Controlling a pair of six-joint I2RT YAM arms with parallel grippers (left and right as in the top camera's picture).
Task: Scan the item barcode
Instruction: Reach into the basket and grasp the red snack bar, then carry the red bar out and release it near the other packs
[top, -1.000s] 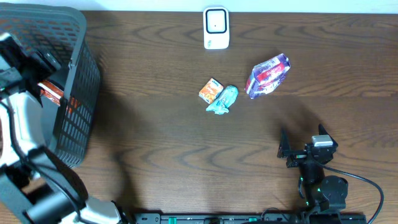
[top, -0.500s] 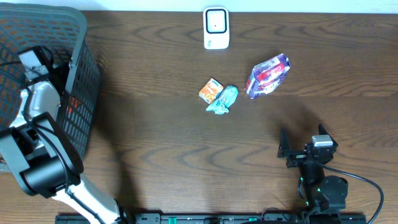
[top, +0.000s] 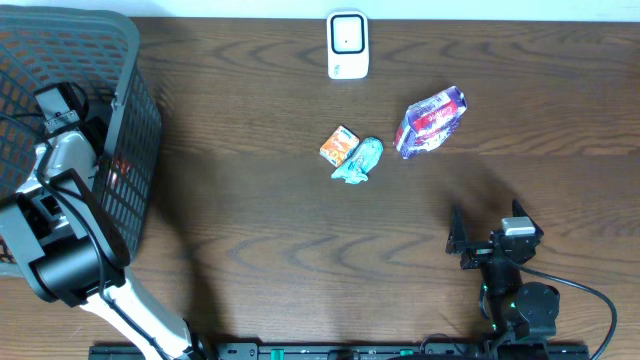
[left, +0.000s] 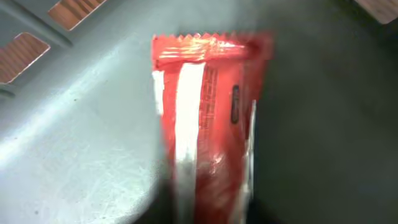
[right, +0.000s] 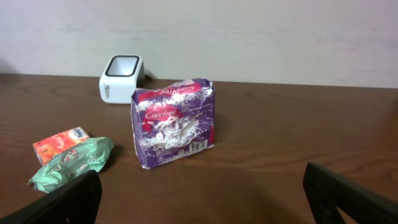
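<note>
Left claw (top: 62, 105), inside basket (top: 128, 45): closure cannot be told; red packet (left: 205, 124) directly before it. Right claw (right: 202, 199): fingers spread wide; purple packet (right: 174, 121) ahead.

The left arm (top: 62, 200) stands at the far left side. Its black base joint is low, and its white link stretches away from the base, so that the wrist bends down over the wall of the basket (top: 140, 110). The left gripper (top: 60, 103) is inside it and points downward. Its fingers are hidden from above and from its own camera, so I cannot say how the jaws stand. The right arm (top: 515, 295) is folded low at the near right side. The right gripper (top: 486, 222) points forward, about level, with the jaws spread wide apart. Both fingertips (right: 68, 199) show at the lower corners of its wrist view.
</note>
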